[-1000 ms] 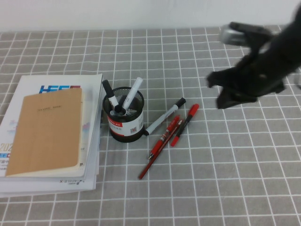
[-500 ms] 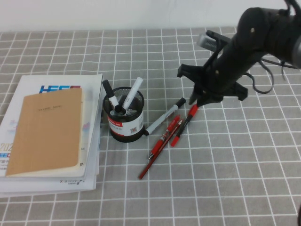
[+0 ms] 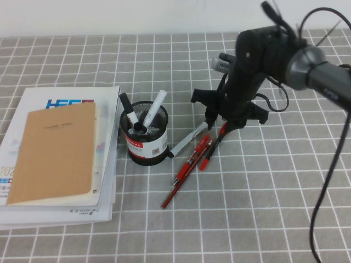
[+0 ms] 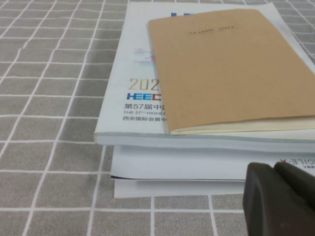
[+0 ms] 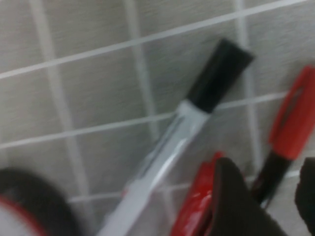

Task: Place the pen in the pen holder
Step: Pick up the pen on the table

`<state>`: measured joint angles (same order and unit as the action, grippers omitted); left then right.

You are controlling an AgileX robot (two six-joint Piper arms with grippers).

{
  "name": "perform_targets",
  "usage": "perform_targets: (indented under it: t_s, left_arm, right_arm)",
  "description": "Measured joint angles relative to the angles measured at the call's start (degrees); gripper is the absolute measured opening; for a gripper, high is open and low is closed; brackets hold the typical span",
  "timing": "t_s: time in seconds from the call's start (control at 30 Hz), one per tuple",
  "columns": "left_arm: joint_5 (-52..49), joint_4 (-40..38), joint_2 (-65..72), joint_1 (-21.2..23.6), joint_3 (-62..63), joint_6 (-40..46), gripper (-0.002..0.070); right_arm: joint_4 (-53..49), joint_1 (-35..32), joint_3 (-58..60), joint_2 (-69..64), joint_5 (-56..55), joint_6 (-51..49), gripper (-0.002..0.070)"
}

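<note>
the right gripper [image 3: 223, 127] hangs low over the pen [image 3: 214, 145], jaws apart either side of its barrel, not clamped. the pen lies on the cloth right of the holder [image 3: 145, 133]. left gripper [image 4: 280, 199] beside the books [image 4: 197, 93]; jaws unclear.

Lighting was pretty even and soft, shadows faint on the worktop [image 3: 285, 208]. High view stayed sharp; the right wrist view was badly blurred close up.
</note>
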<state>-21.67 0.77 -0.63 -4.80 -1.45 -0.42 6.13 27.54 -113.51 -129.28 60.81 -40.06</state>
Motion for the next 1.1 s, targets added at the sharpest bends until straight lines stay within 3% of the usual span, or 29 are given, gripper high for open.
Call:
perform_targets:
  t_s: [0.2,0.63,0.73,0.87,1.1]
  left_arm:
    - [0.0,0.0,0.0,0.0,0.0,0.0,-0.0005]
    - [0.0,0.0,0.0,0.0,0.0,0.0,-0.0005]
    - [0.0,0.0,0.0,0.0,0.0,0.0,-0.0005]
    - [0.0,0.0,0.0,0.0,0.0,0.0,-0.0005]
    - [0.0,0.0,0.0,0.0,0.0,0.0,-0.0005]
  right_arm:
    - [-6.1,0.5,-6.2,-3.3,6.7,-2.8,0.0244]
    - [-6.1,0.5,-7.4,-6.2,9.2,-4.5,0.0242]
    - [-5.4,0.5,-7.5,-6.3,9.2,-4.8,0.0204]
    - [-3.7,0.5,-7.5,-6.3,9.1,-4.8,0.0075]
    - [-2.4,0.5,-7.5,-4.0,9.2,0.3,0.0067]
